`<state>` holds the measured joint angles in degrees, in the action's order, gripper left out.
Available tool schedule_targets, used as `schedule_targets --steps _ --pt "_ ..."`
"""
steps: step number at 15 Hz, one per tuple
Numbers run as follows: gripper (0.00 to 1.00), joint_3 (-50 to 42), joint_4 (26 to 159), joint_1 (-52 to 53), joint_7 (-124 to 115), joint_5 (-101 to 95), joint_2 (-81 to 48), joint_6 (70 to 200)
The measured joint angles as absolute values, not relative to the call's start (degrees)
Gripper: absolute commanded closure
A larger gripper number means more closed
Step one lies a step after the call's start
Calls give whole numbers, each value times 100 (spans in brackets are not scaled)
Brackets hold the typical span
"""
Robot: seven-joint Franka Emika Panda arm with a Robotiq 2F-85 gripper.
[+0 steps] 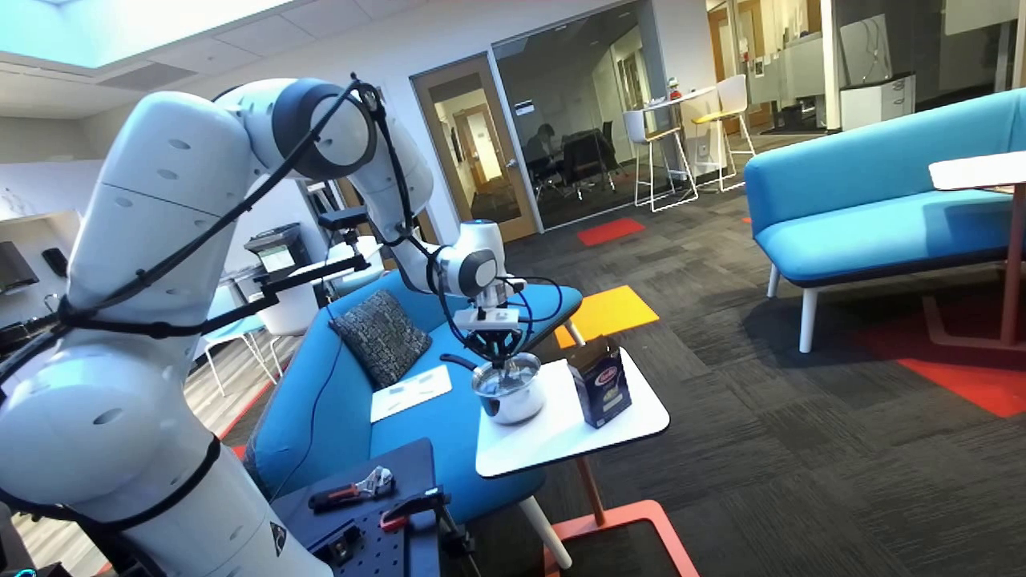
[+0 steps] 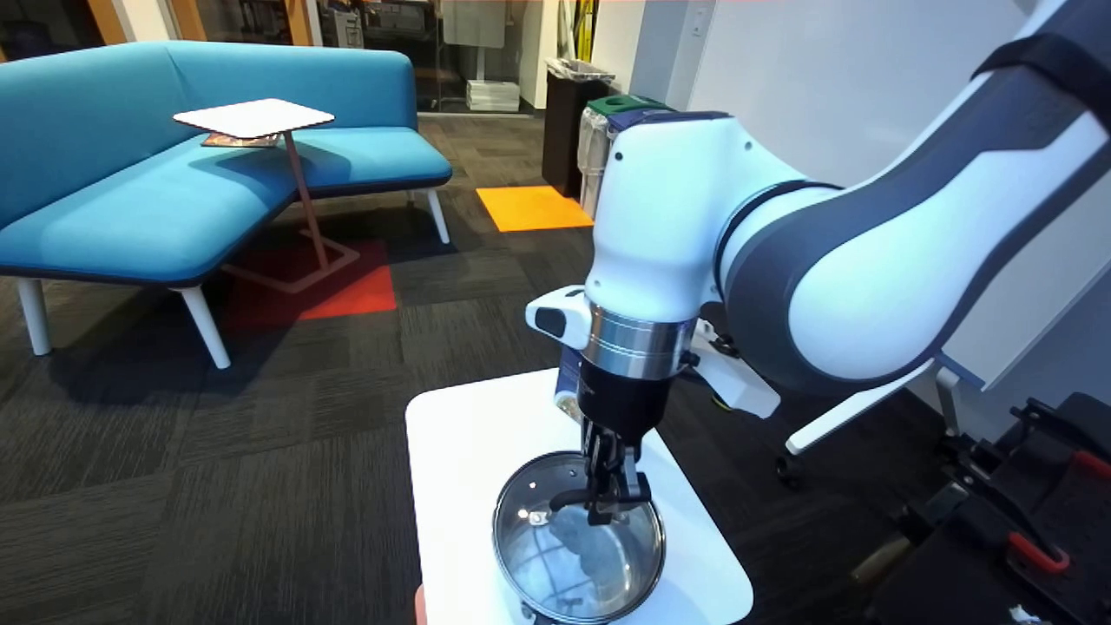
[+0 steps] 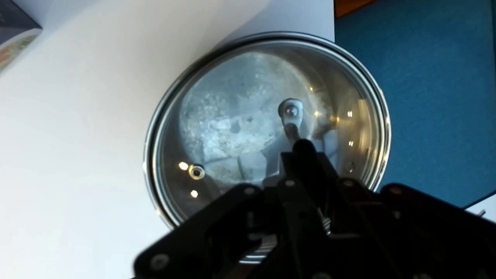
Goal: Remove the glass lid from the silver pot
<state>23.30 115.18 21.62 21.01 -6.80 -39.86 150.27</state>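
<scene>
Nearest your viewpoint, at the left of an exterior view, stands the white robot arm (image 1: pixel 168 176). Right of its base, locate the adjustable wrench (image 1: pixel 353 490), lying on a black platform (image 1: pixel 413 461). Beyond the platform you see a blue sofa (image 1: pixel 425 421); a grey patterned cushion (image 1: pixel 383 340) rests against its backrest and a white sheet (image 1: pixel 411 393) lies flat on its seat.

Continue right to the silver pot (image 1: pixel 519 405). It stands upright on the white worktop (image 1: pixel 561 437), at the side nearest that sofa, with its dark handle (image 1: pixel 458 362) pointing toward the sofa. Check the glass lid (image 2: pixel 577 547): it lies over the mouth of the pot, and through it you see the pot's floor. From above, your gripper (image 3: pixel 305 157) is closed on the black handle (image 2: pixel 568 498) of the lid; in the wrist view, one finger stands on each side of the grip.

Right of the pot, near it but apart, a dark blue box (image 1: pixel 603 389) stands upright on the worktop. Farther back, an orange floor tile (image 1: pixel 617 312) lies within the dark carpet (image 1: pixel 721 449). At the far right, note a second blue sofa (image 1: pixel 882 236) and a white side table (image 1: pixel 974 171), both cut off at the edge.
</scene>
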Motion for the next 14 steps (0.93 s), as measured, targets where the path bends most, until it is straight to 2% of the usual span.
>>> schedule_targets --steps 14 --pt "96 2352 11454 2118 2104 -686 -3796 15014"
